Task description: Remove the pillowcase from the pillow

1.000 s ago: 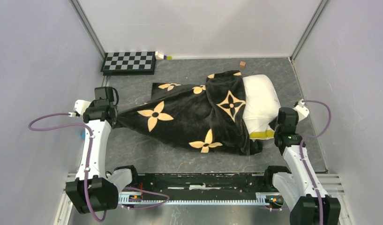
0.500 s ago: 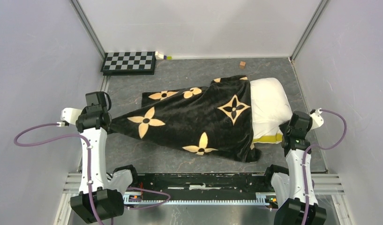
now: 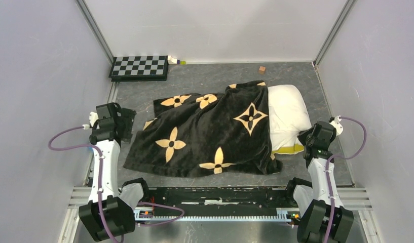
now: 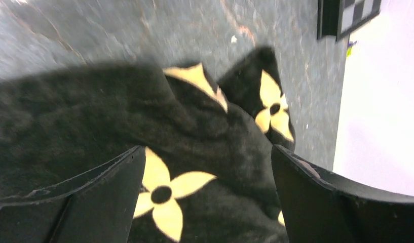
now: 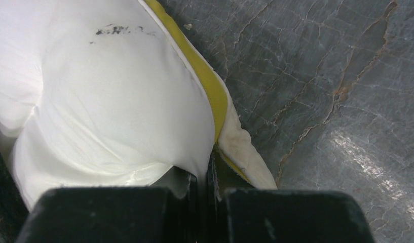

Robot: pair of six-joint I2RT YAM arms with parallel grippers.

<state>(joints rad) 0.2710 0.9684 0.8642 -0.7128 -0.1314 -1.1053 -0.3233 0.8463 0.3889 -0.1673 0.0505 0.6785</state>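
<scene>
1. Pinching the pillow (image 3: 286, 114) at its yellow corner, your right fingers (image 5: 108, 212) are clamped on it.
2. Your left fingers (image 4: 83, 202) gape over the limp, plush pillowcase (image 3: 210, 134) draped across the pillow on the table (image 3: 204, 76); grip its loose left hem.

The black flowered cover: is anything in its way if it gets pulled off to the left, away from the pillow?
Nothing visible blocks the pillowcase. The checkerboard and small block sit far back; the right pincer grips the pillow.

The pillowcase (image 3: 204, 134) lies over the left of the pillow (image 3: 286, 112) (checkerboard (image 3: 139, 67) well behind).
</scene>
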